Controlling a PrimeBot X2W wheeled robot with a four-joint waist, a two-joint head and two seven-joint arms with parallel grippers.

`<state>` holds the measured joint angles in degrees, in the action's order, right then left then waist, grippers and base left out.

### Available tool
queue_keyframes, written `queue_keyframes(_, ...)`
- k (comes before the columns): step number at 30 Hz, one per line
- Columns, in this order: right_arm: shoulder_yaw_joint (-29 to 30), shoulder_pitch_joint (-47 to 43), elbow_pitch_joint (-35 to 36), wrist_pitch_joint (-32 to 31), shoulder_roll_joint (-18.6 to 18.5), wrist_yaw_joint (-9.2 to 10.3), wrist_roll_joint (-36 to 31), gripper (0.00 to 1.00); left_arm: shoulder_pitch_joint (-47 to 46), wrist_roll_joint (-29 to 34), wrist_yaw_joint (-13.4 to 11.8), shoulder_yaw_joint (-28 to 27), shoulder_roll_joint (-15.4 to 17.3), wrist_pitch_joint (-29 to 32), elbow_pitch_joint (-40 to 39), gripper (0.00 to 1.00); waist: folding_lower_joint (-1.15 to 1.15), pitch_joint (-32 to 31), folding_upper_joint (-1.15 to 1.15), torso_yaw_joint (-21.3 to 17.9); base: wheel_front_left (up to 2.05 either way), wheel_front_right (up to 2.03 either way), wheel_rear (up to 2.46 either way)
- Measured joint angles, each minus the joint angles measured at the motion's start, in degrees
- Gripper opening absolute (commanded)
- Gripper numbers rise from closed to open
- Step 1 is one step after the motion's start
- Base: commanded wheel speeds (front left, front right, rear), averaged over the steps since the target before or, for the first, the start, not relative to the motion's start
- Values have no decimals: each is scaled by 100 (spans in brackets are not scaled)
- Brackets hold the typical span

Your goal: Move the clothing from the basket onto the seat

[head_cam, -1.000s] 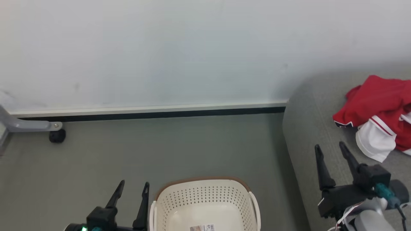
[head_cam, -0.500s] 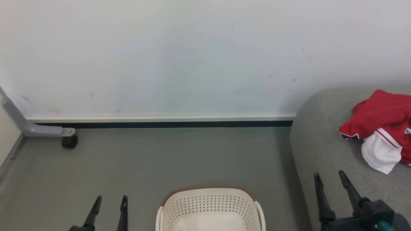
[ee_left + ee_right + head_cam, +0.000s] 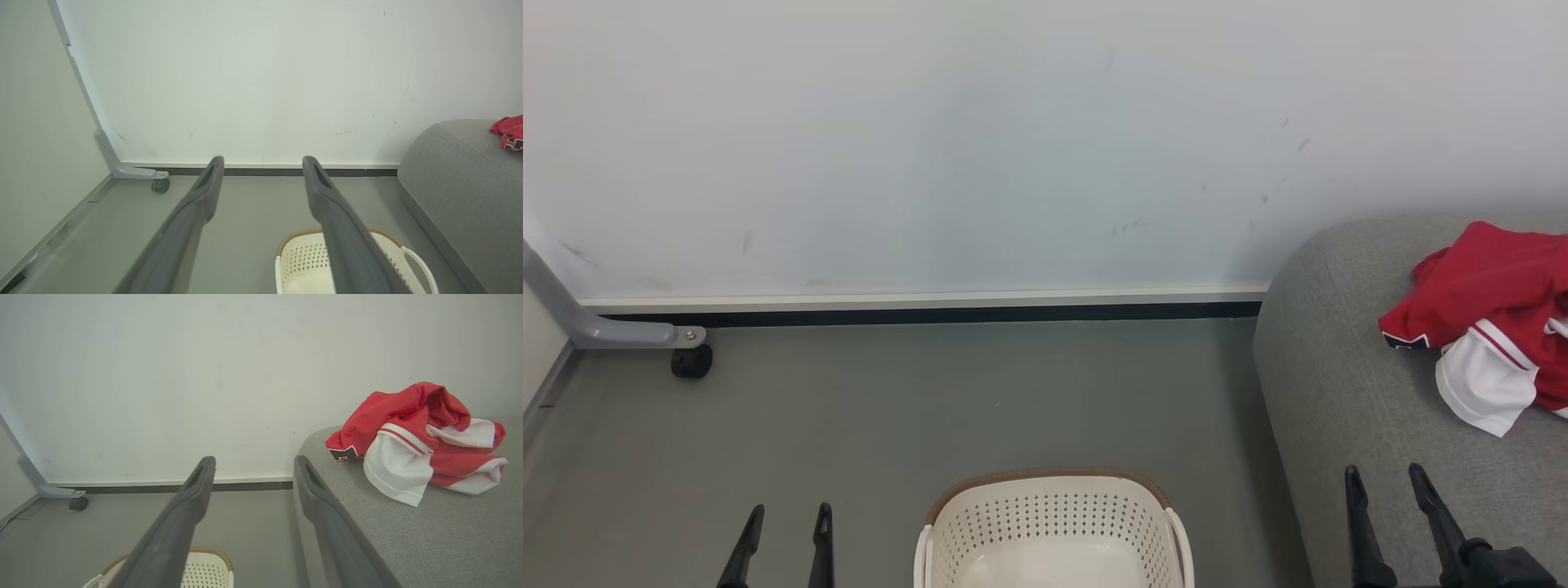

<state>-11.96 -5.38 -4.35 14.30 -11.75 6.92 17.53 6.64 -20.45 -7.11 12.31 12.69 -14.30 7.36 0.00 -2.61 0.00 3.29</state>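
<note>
Clothing (image 3: 1478, 286): one red-white heap on one seat (image 3: 1339, 392); one basket (image 3: 1054, 516).

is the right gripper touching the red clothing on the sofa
Apart. The head view shows bare sofa fabric between the open right gripper and the clothing.

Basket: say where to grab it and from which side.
Take the basket by its white side handle, coming down from above on that side. It stands upright on the floor, and the handle loops clear of the perforated side, leaving a gap for a finger.
</note>
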Motion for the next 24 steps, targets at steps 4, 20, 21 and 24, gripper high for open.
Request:
queue_keyframes(4, 57, -12, 64, 0, 14, 14, -33, 100, 1, 49, -1, -48, -24, 0, -29, 100, 0, 10, 0, -31, 0, 0, 0)
queue_keyframes(20, 178, -66, 208, 0, 53, 15, -166, 100, 4, 260, -1, -48, -63, -1, -67, 100, 0, -6, 0, -51, 0, 0, 0)
queue_keyframes(21, 181, -76, 212, 0, 54, 15, -186, 100, 4, 267, -1, -48, -63, -1, -67, 100, 0, -10, 0, -47, 0, 0, 0)
queue_keyframes(24, 167, -113, 138, -11, 84, 14, -194, 0, 15, 264, 5, -36, -82, 8, -5, 0, 0, -17, 0, -40, 0, 0, 0)
